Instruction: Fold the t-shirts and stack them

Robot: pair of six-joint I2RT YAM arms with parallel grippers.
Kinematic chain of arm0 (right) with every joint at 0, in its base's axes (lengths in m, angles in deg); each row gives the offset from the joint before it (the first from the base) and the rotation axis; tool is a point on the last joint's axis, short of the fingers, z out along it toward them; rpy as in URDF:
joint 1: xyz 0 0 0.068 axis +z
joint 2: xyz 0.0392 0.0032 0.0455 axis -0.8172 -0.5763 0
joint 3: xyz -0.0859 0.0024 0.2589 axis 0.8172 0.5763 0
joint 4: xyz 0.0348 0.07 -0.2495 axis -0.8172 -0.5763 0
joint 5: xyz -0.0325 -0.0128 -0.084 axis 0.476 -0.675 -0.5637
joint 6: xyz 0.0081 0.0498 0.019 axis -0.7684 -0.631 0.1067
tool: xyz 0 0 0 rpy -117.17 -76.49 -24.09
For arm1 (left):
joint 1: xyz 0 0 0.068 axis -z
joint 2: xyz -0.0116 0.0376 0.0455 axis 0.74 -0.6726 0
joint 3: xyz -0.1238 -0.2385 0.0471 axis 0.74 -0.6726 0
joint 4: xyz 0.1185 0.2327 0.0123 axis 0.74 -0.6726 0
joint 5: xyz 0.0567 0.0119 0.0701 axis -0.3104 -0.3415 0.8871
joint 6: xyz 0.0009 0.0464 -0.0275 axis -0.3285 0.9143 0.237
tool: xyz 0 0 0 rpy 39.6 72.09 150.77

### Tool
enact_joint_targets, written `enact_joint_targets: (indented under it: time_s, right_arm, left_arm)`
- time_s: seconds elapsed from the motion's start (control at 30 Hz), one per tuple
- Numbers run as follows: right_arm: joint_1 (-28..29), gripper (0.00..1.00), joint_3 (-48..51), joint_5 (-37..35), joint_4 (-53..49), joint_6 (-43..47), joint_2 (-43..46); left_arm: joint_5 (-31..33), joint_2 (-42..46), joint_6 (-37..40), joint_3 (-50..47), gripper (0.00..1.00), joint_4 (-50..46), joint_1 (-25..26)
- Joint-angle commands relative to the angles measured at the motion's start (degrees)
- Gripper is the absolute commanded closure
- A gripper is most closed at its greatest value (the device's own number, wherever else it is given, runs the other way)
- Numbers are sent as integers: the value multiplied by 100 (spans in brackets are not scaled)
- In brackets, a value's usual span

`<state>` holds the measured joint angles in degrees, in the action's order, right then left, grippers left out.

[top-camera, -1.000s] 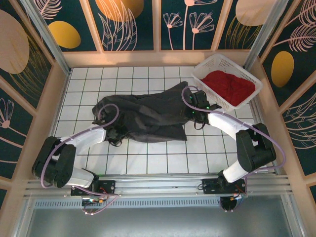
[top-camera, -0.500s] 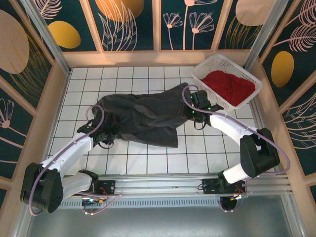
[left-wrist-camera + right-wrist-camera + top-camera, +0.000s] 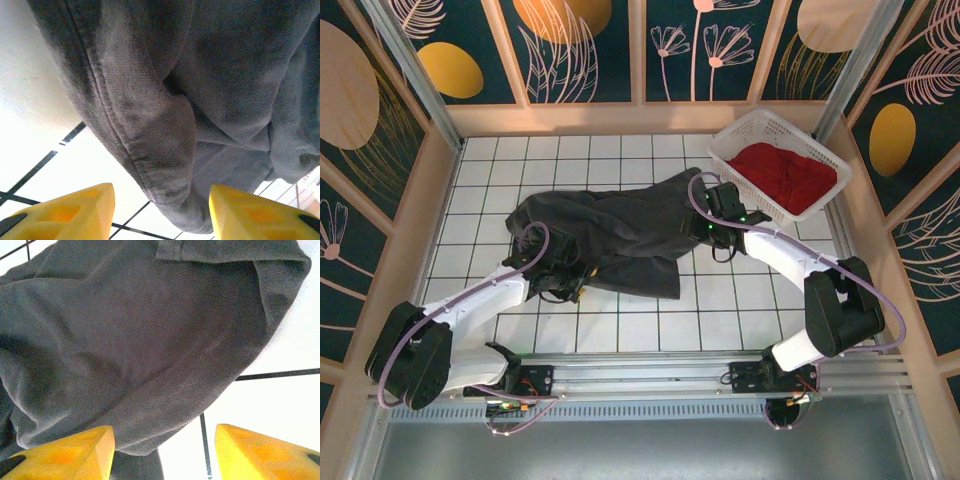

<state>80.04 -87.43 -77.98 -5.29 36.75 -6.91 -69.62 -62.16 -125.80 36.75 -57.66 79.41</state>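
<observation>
Since the left gripper (image 3: 575, 283) and right gripper (image 3: 706, 224) are both spread, holding nothing, at the crumpled grey t-shirt (image 3: 615, 235) mid-table, I'd grab hem corners and pull it flat first.

— Where is the table (image 3: 640, 325) open?
— 2 bare strips: the far tile rows, and the near rows between the left arm (image 3: 480, 295) and the right arm (image 3: 780, 255). The crumpled grey t-shirt (image 3: 610, 235) covers the middle.
— And the far right?
— The white basket (image 3: 738, 132) stands there, filled by the red t-shirt (image 3: 782, 175).
</observation>
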Motion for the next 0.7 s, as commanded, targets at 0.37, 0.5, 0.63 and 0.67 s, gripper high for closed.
enact_joint_targets:
  time_s: [0.37, 0.5, 0.63, 0.67]
  right_arm:
    - [1, 44, -160, 24, 22, -6, -122]
    - [-1, 45, -195, 32, 40, -24, -175]
    - [-1, 44, -212, 32, 40, -33, -196]
    - [-1, 44, -219, 32, 37, -33, -196]
  left_arm:
    - [-170, -503, -290, 40, 56, 368, 153]
    - [-100, -437, -279, -18, 55, 270, 152]
    - [-26, -285, -301, -145, 56, 136, 155]
    - [20, -213, -329, -203, 55, 113, 152]
